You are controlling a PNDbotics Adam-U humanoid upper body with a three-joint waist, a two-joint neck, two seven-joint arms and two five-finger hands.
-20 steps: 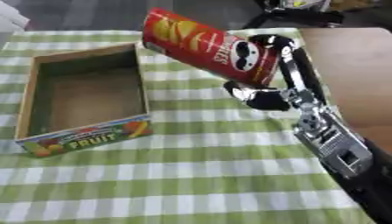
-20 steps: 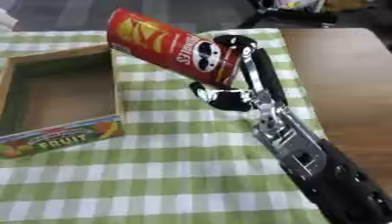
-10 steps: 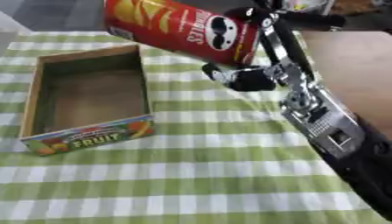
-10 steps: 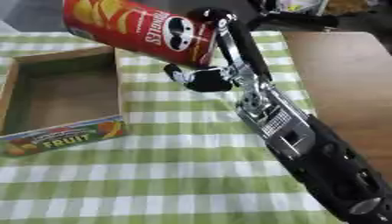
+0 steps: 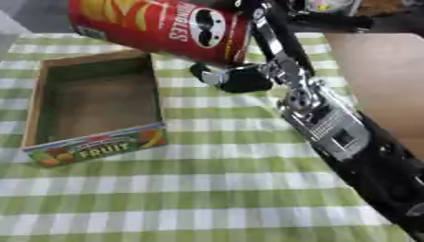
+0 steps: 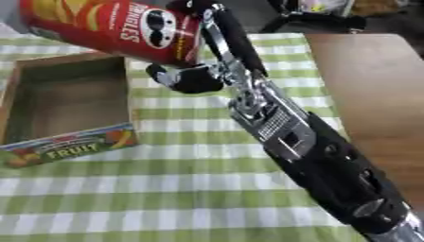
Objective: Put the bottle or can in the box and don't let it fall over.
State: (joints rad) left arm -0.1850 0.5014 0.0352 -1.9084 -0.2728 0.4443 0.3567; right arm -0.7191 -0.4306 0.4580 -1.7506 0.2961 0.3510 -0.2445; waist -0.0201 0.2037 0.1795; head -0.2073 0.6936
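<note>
We have the right hand [image 5: 248, 66] wrapped round the red can [image 5: 157, 26], carried tilted in the air. The box [image 5: 37, 99] sits low to its left, so the can needs righting first.

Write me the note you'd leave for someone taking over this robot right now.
Right hand: shut on the red Pringles can, held in the air, tilted nearly sideways, above the box's far right corner.
Left hand: not in view.
Fruit box: empty, on the green checked cloth.
Done: can picked up and carried to the box.
Left: turn it upright, lower it in, release gently.
</note>
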